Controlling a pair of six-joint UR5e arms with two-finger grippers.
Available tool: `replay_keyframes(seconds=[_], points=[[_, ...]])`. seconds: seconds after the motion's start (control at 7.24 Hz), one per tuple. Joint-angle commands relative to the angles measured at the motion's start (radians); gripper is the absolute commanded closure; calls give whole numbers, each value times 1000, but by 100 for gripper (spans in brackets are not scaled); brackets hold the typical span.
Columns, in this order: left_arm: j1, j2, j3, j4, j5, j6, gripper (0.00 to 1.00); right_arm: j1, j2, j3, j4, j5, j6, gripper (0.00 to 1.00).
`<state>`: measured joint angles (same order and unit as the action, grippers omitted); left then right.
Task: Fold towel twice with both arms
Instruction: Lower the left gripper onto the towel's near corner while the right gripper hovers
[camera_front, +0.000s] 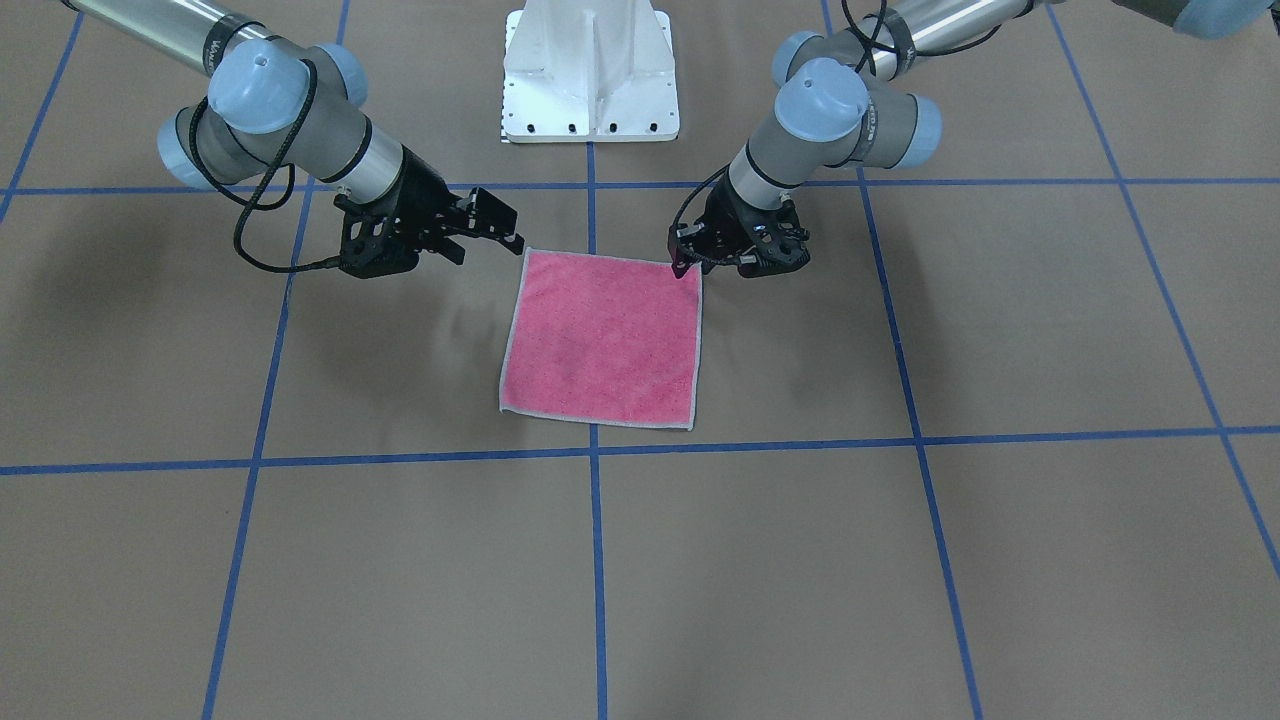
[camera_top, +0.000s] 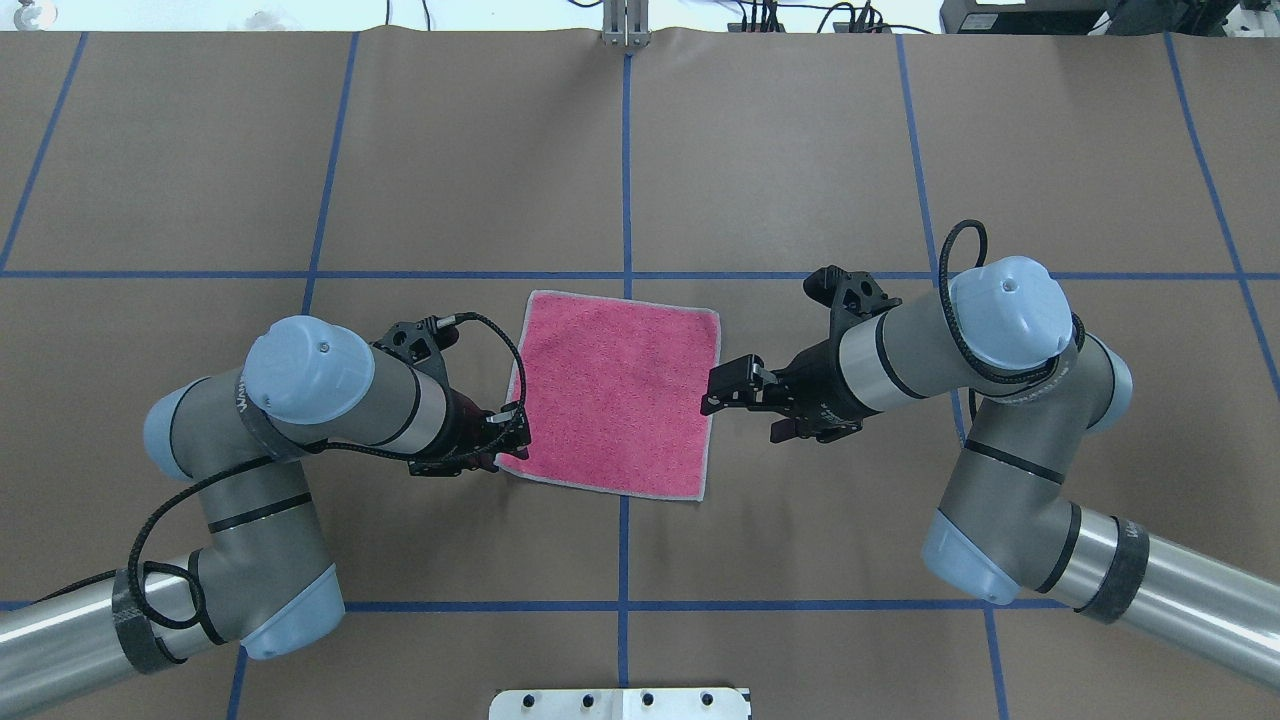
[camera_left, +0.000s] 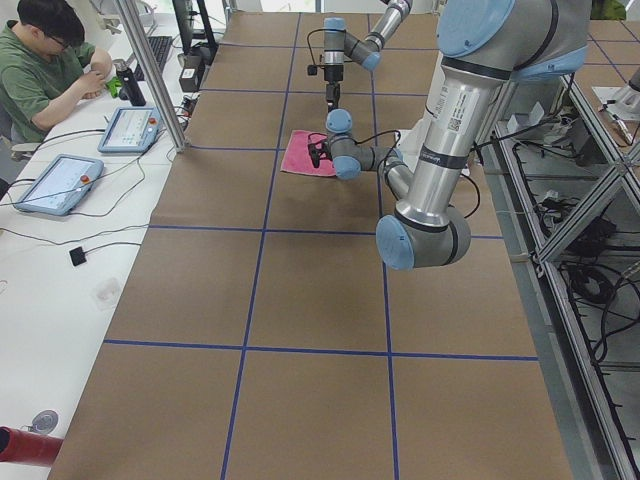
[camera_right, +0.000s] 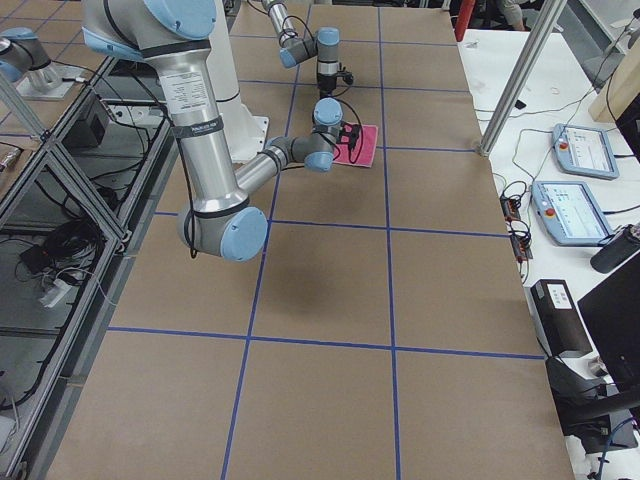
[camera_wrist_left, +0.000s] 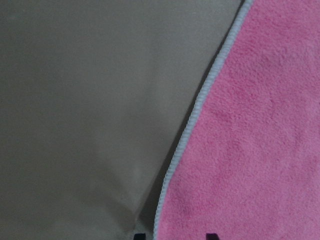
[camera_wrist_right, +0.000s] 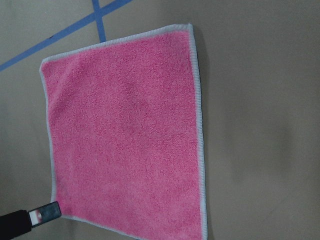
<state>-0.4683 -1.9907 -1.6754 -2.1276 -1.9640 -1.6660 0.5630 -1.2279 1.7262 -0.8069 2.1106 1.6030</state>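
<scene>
The towel (camera_front: 600, 340) (camera_top: 615, 390) lies flat, pink face up, with its light grey border showing all round. My left gripper (camera_front: 685, 262) (camera_top: 503, 440) is low at the corner nearest the robot on its left side. In the left wrist view its two tips (camera_wrist_left: 175, 236) stand apart astride the towel's edge (camera_wrist_left: 190, 125), so it is open. My right gripper (camera_front: 490, 246) (camera_top: 709, 392) hovers open just off the opposite edge, holding nothing. One fingertip (camera_wrist_right: 45, 214) shows beside the whole towel (camera_wrist_right: 125, 145). In the side views the towel (camera_left: 308, 155) (camera_right: 362, 143) is small and far.
The white pedestal base (camera_front: 590, 70) (camera_top: 620, 703) stands behind the towel on the robot's side. Blue tape lines (camera_front: 595, 560) grid the brown table. A seated person (camera_left: 45, 70) and tablets (camera_left: 55, 185) are at a side bench.
</scene>
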Motion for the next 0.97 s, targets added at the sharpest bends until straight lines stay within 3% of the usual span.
replay_keyframes(seconds=[0.0, 0.55, 0.83], points=[[-1, 1, 0, 0, 4, 0, 63, 0, -1, 1, 0, 0, 0, 1], [0, 10, 2, 0, 20, 0, 66, 0, 2, 1, 0, 0, 0, 1], [0, 12, 0, 0, 20, 0, 73, 0, -1, 1, 0, 0, 0, 1]])
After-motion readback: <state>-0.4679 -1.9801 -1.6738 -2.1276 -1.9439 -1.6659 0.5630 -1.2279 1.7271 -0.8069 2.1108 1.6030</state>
